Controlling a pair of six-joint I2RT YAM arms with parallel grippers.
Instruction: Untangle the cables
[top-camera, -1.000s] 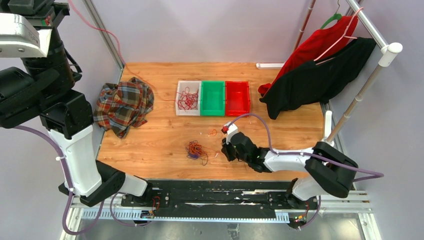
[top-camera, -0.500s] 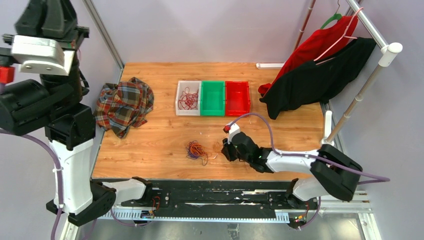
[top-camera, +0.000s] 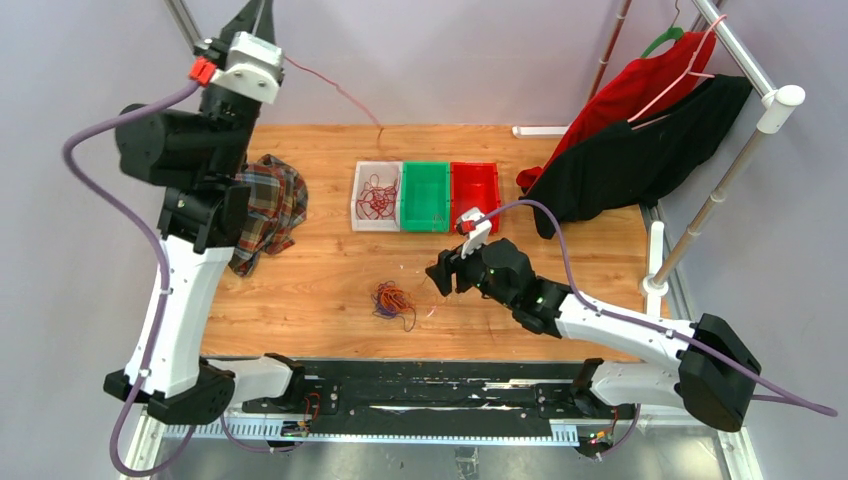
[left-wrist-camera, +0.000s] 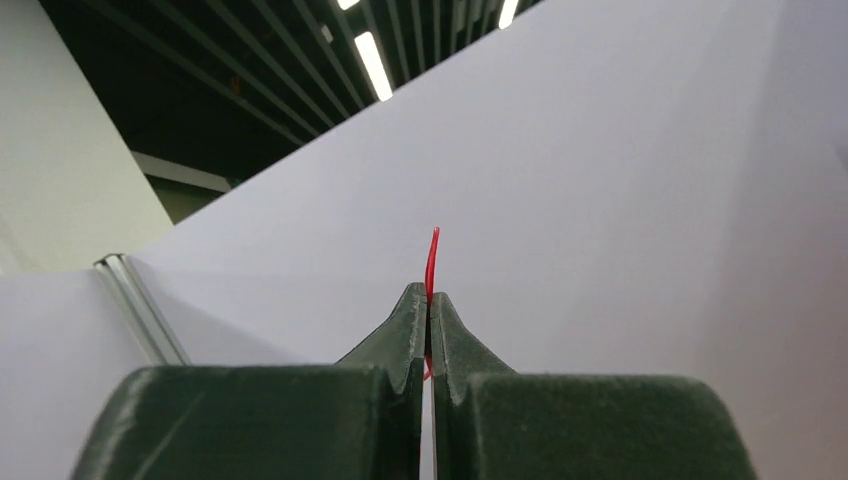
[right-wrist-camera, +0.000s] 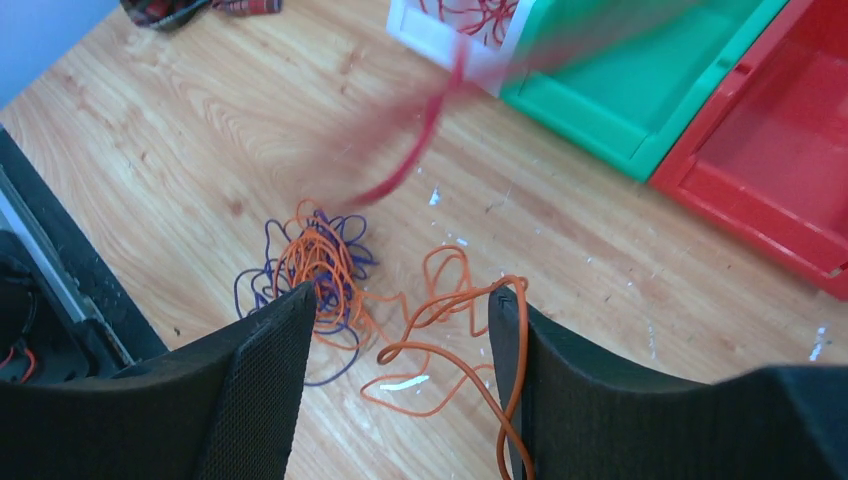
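Left gripper is raised high over the table's far-left corner. Its jaws are pinched together on a red cable, with a short end poking out past the tips. From there the cable slants down and right through the air toward the white bin.

The plaid cloth lies bunched on the table, partly behind the left arm.

A clump of red cables sits in the white bin. The green bin and red bin stand touching it in a row to the right.

Near the front edge there's a tangle of orange and purple cables on the wood.

Right gripper hovers low just right of the tangle, jaws apart, nothing clamped. A loose orange cable loops on the table in the gap between the jaws. One strand runs along the right finger's edge; can't tell if it touches. The tangle lies at the left finger's tip. A blurred red strand crosses the right wrist view in front of the white bin.

Red and black clothes hang at far right.
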